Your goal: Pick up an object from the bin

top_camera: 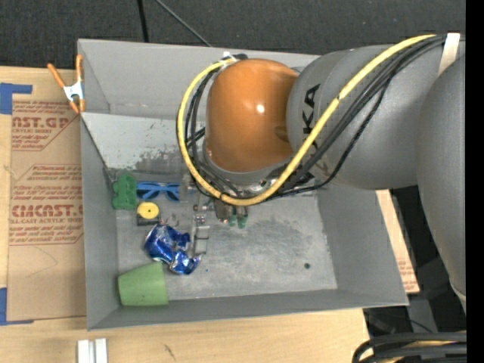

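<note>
My gripper [221,229] hangs below the orange wrist cover over the bin's floor, left of the middle. It is open, and the bare floor shows between its fingers. One finger [202,237] stands right beside a crumpled blue foil wrapper [168,248], at its right edge; whether they touch I cannot tell. The other finger [240,219] is farther right over bare floor. A small yellow disc [148,211] lies just up and left of the wrapper.
A green cup [142,286] lies on its side in the near left corner. A green toy figure [124,191] rests against the left wall, and a blue plastic piece [161,191] lies to the right of it. The arm covers the bin's far right part.
</note>
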You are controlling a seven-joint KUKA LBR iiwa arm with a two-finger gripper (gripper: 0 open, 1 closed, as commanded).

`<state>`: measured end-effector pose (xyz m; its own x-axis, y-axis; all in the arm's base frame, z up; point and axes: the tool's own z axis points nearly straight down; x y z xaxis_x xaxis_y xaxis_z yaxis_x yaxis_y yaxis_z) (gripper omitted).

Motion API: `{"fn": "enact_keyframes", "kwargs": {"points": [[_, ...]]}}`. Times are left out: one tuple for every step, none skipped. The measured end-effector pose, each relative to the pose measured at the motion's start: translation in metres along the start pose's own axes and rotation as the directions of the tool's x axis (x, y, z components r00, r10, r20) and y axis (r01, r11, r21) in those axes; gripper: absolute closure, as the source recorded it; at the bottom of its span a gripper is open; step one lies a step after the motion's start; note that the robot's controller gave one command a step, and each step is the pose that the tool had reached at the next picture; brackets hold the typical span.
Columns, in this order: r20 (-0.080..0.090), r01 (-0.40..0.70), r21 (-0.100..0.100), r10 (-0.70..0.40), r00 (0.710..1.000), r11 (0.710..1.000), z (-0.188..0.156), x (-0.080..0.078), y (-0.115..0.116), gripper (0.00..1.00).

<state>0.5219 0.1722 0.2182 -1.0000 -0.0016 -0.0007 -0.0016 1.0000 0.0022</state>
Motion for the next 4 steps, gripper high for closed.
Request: {"fn": "enact_keyframes", "kwargs": {"points": [[-0.008, -0.143, 0.004, 0.143, 0.990, 0.990, 0.114, 0.005, -0.014, 0.00], [0.000, -0.143, -0.001, 0.143, 0.990, 0.990, 0.109, 0.003, -0.013, 1.00], [0.006, -0.061, 0.000, 0.061, 0.998, 0.998, 0.125, 0.029, -0.054, 1.00], [0.007, -0.035, 0.000, 0.035, 0.999, 0.999, 0.031, 0.036, -0.055, 1.00]]}}
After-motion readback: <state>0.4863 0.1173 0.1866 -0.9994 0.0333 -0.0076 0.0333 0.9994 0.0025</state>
